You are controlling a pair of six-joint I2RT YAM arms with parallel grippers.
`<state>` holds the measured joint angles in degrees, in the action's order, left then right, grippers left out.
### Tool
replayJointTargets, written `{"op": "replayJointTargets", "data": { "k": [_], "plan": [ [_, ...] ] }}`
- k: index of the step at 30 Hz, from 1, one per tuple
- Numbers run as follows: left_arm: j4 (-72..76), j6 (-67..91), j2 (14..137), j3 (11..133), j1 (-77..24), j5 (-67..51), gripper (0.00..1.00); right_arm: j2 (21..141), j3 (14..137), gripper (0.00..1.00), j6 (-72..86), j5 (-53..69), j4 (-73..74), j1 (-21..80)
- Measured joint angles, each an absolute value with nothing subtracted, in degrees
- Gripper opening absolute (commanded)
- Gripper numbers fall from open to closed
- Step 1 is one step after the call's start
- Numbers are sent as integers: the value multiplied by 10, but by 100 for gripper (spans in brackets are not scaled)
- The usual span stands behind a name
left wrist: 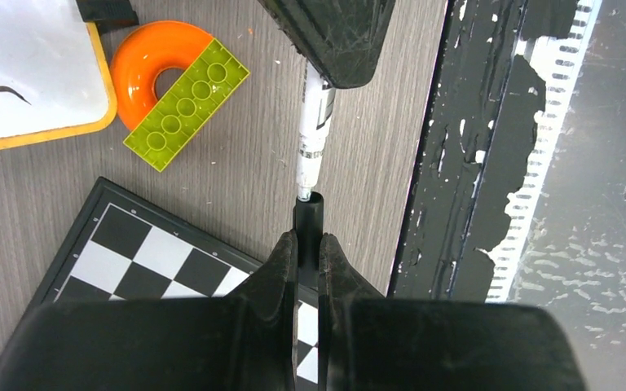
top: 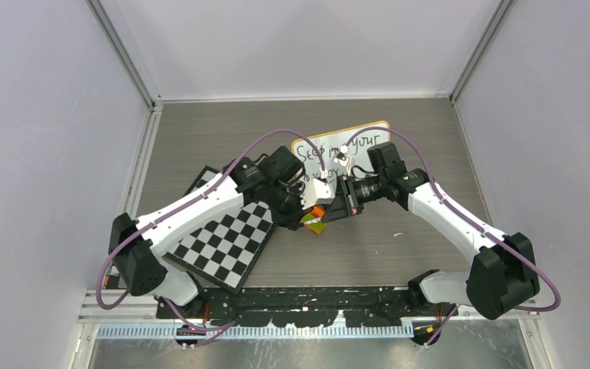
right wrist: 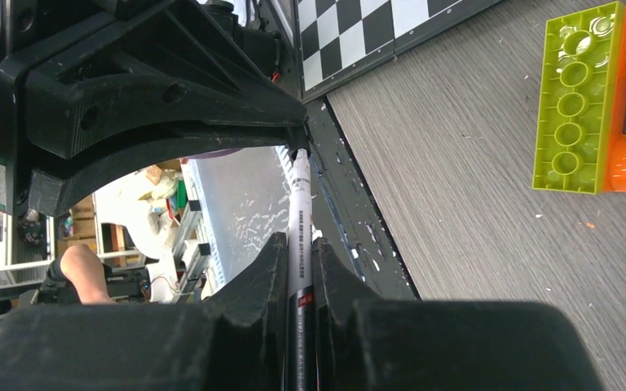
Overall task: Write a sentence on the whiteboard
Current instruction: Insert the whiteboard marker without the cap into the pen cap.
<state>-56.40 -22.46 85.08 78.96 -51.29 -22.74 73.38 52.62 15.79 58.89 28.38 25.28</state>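
Yellow-framed whiteboard (top: 357, 132): it lies flat at the far middle of the desk (top: 415, 238), just behind my two wrists, which hide its lower part.
Sentence (top: 338, 146): dark marker script; the top line looks like "Step into your", and the second line is mostly hidden by my arms.
Left fingers (left wrist: 289, 252): clenched on the black cap (left wrist: 308, 213), its mouth pointing at the marker.
Right fingers (right wrist: 277, 261): clenched round the white marker (right wrist: 300, 236) by its barrel.
Step, as I judge it: with writing on the board, I take this as the cap going back on; the tip sits right at the cap's mouth.
Nearby: an orange ring (left wrist: 143, 57) and a green brick (left wrist: 187, 106) touch each other on the desk beside the chequered board (top: 227, 238).
Risk, alignment: if the two wrists are not on one line, a push would jam the tip against the cap's rim, or crush it.
Risk, slip: the barrel is smooth and thin, so a hard push could slide it back through my right fingers and leave the cap loose.
Risk, board: my wrists are near the whiteboard, so a careless swing could smear the ink or push it along the desk.
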Motion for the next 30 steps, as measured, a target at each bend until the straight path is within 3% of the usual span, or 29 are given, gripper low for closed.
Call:
{"op": "replayJointTargets", "data": {
  "k": [11,30],
  "plan": [
    [-541,-196,858,807,-502,-272,0,745,529,0,170,612,265,254],
    [-615,-184,899,873,-510,-249,0,769,543,0,200,612,250,275]
  ]
}}
